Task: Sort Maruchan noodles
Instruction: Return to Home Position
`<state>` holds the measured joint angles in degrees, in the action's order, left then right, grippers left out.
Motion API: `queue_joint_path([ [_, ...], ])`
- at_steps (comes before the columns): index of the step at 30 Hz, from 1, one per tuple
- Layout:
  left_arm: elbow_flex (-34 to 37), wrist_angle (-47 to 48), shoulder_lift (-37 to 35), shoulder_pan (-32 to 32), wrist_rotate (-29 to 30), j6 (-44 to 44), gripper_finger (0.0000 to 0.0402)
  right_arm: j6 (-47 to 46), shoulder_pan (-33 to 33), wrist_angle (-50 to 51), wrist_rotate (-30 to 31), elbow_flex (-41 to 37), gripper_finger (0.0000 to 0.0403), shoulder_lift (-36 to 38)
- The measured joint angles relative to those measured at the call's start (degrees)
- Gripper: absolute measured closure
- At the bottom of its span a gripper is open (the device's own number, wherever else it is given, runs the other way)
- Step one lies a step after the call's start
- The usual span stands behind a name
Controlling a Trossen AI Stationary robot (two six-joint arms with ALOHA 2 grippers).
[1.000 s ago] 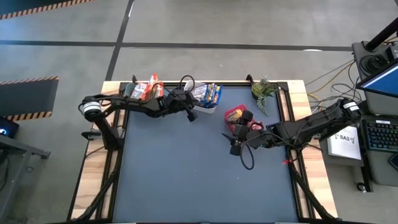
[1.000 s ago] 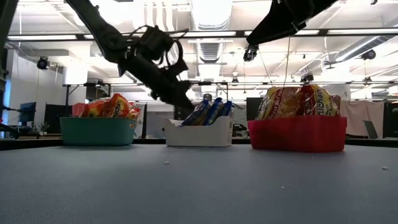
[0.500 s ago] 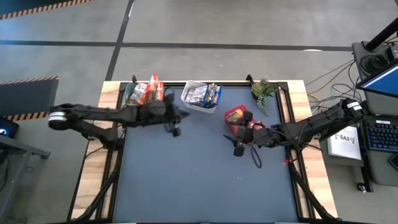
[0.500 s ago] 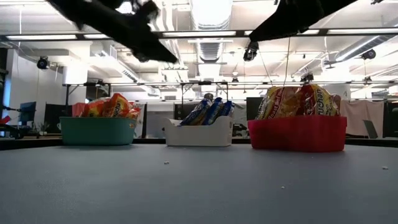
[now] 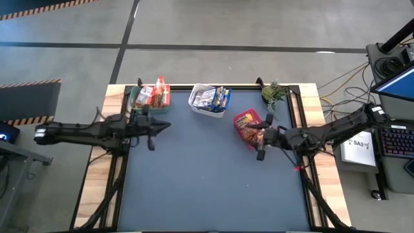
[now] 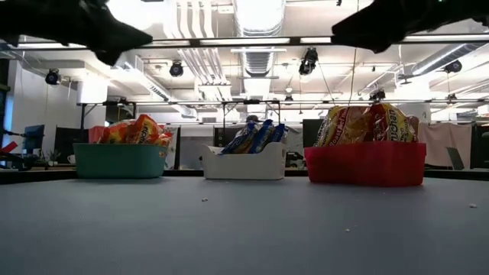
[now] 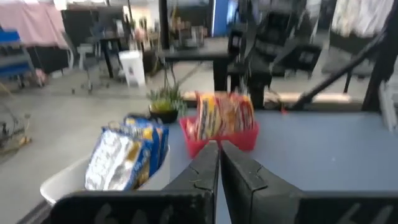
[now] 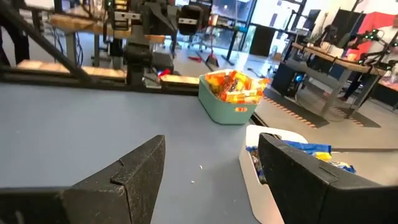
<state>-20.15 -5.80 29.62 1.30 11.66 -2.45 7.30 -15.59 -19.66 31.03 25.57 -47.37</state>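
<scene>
Noodles (image 5: 215,98) lie in the green bin (image 5: 133,97), white bin (image 5: 193,101) and red bin (image 5: 238,119); left of the white bin hangs the left gripper (image 5: 157,127), closed and empty, and right of it the right gripper (image 5: 261,149), partly open and empty, may knock the red bin if it swings low.

A dark blue tabletop (image 5: 207,175) framed in pale wood carries three bins along its far side: a green bin (image 6: 120,161) at the left, a white bin (image 6: 244,165) in the middle and a red bin (image 6: 365,164) at the right, set nearer the middle. A small plant (image 5: 274,92) sits at the far right corner. A keyboard (image 5: 394,141) lies off to the right.
</scene>
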Motion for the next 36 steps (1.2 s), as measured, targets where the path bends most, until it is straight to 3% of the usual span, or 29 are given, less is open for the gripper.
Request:
queue_joint_path([
  [8, 5.99, 0.00, -15.20, 0.01, 2.95, -1.71, 0.0401, -1.18, 0.00, -1.69, 0.02, -5.50, 0.0156, 7.08],
  [19, 11.09, 7.72, -28.43, 0.02, 6.47, -0.31, 0.0402, -0.84, 0.00, -2.35, 0.09, -12.79, 0.0156, 19.33],
  [36, 13.92, 11.78, -29.65, 0.02, 6.29, 3.18, 0.0402, 1.36, 0.00, -2.38, 0.07, -20.12, 0.0156, 34.79],
])
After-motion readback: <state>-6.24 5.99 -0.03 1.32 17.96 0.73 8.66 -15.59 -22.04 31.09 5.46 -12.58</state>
